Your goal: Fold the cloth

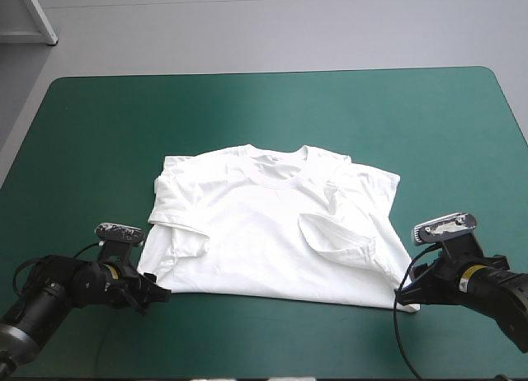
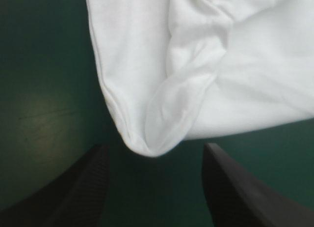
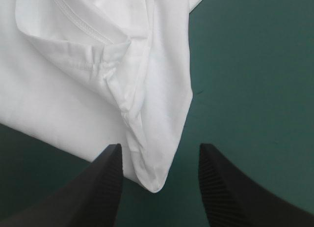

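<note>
Both near corners of the T-shirt (image 1: 264,232), spread flat mid-table on the teal-green cover (image 1: 247,109), are ungrasped: left gripper (image 1: 157,297) gapes wide at one, right gripper (image 1: 410,287) at the other

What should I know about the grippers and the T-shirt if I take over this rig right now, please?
Left gripper: open, low at the T-shirt's near left corner, which lies between its fingertips, not gripped.
Right gripper: open, likewise at the near right corner.
T-shirt: spread flat mid-table on the teal-green cover, collar toward the far edge.
Done: both sleeves lie turned in over the body.
Left: probably grip both near corners and fold the body; no such fold shows yet.
</note>
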